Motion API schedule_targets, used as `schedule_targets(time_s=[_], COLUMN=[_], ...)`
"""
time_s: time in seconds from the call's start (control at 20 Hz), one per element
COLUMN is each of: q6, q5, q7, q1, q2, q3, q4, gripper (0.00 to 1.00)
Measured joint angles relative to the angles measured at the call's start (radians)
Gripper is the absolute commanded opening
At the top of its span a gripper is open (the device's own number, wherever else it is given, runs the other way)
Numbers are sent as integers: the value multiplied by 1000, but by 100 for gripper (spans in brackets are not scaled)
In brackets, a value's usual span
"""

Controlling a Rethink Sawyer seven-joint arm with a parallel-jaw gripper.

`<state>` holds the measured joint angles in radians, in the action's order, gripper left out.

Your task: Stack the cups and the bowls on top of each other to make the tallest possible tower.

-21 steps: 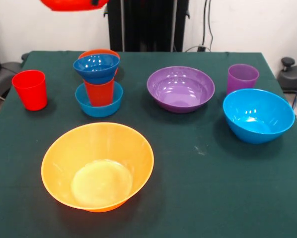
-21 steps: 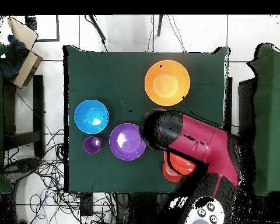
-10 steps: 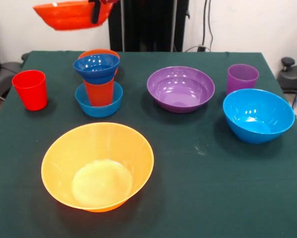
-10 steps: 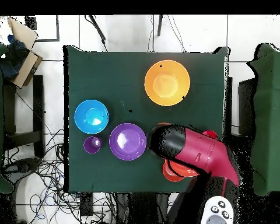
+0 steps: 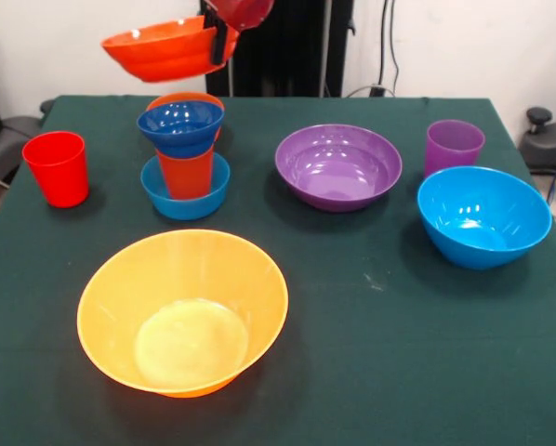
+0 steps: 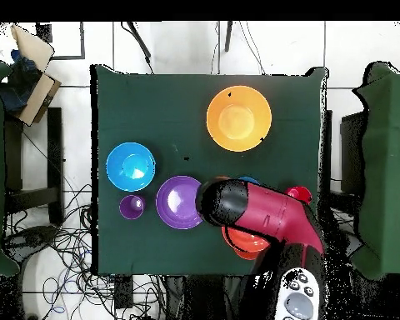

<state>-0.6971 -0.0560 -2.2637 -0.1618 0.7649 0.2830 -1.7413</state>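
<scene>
Gripper (image 5: 218, 39) pinches the rim of the red-orange bowl (image 5: 159, 52), carrying it in the air, slightly tilted, clear of everything below. Landmark: the big yellow-orange bowl (image 5: 183, 311), sitting empty near the table's front edge.

Behind it, a small stack: light blue small bowl (image 5: 185, 197) holding an orange-red cup (image 5: 186, 173), dark blue small bowl (image 5: 180, 125) on top, an orange rim (image 5: 187, 98) showing just behind. The held bowl hangs above and behind that stack. Red cup (image 5: 57, 167) is behind-left of the yellow-orange bowl. Purple bowl (image 5: 338, 166), purple cup (image 5: 454, 145) and big light blue bowl (image 5: 483, 216) are off to its right, well apart.

Likely step: seat the red-orange bowl inside the yellow-orange one. To do it well: stay high while passing over the small stack so nothing gets clipped, centre over the yellow-orange bowl, level the held bowl, lower until it nests, then let go. Releasing early or off-centre risks it landing crooked.
</scene>
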Motion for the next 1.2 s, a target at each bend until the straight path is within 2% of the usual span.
schedule_targets(time_s=[0.65, 0.9, 1.2], q6=[50, 38, 2], q5=[-78, -146, -192], q7=[0, 0, 0], q1=[-6, 7, 8], q2=[-3, -15, -40], q3=[-31, -22, -22], q4=[-29, -13, 23], gripper=[0, 0, 0])
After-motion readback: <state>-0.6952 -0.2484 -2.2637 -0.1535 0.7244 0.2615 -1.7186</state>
